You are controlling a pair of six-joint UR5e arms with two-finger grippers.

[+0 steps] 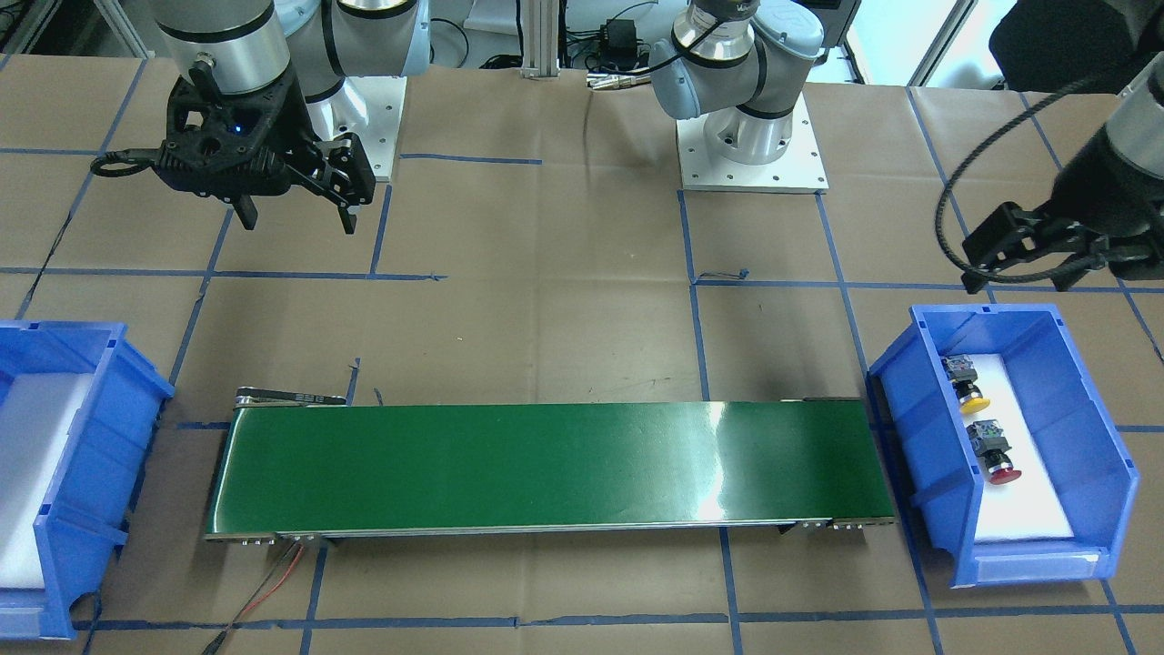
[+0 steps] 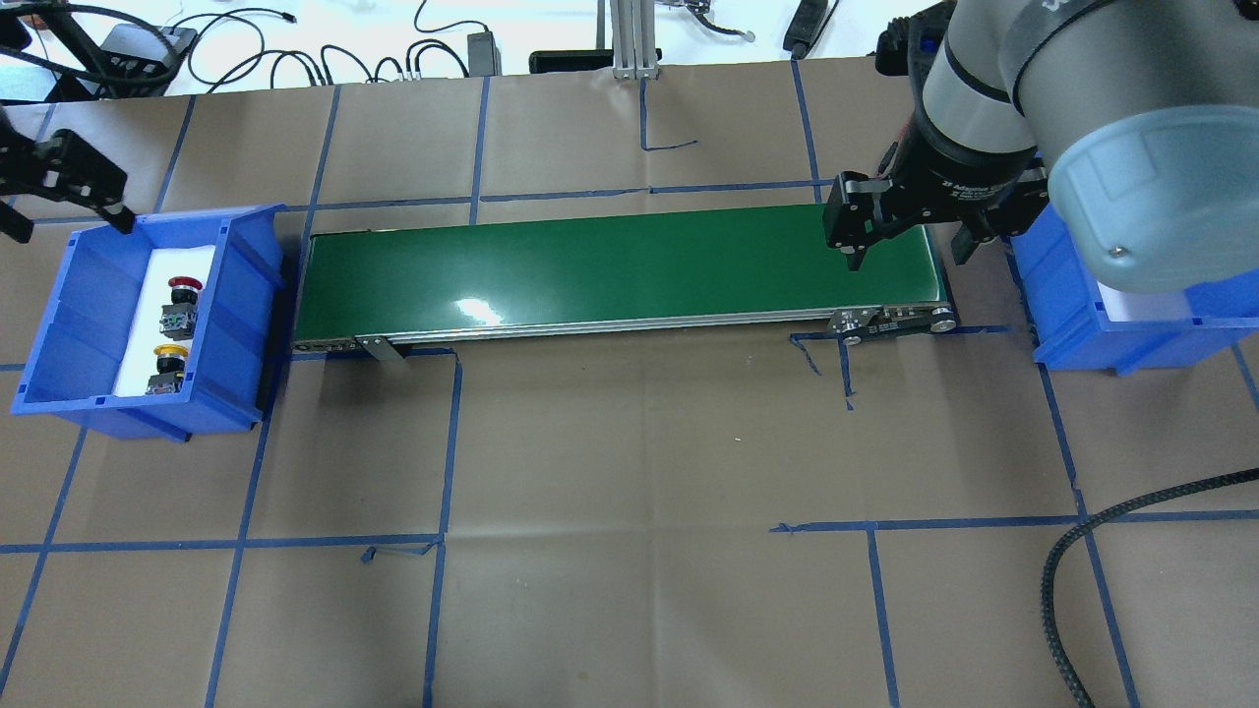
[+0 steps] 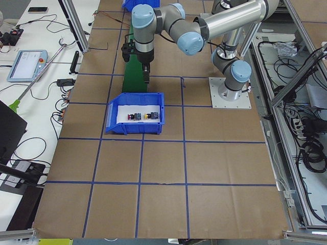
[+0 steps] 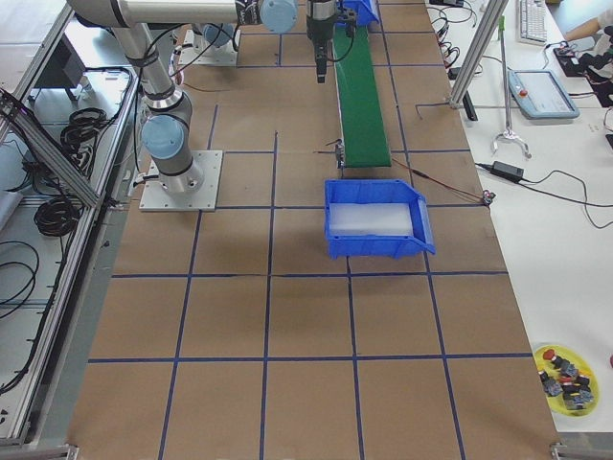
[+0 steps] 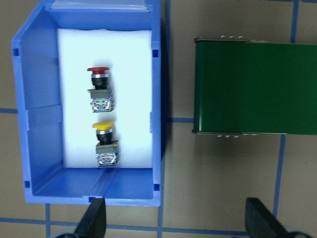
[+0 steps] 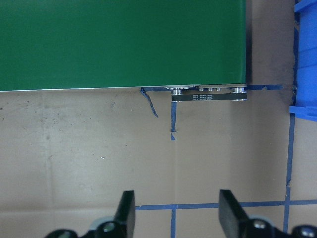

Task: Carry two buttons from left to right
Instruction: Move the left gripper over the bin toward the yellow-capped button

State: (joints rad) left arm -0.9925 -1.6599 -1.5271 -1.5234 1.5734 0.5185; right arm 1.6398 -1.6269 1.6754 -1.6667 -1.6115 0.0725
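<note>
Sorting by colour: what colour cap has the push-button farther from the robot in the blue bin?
Red; that red-capped push-button shows clearest in left wrist view.

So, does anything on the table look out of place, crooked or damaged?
Nothing looks spilled or broken. The red button and the yellow button lie on their sides on the white foam in the left bin. One strip of blue tape beside the conveyor sits crooked, off the grid lines.
</note>
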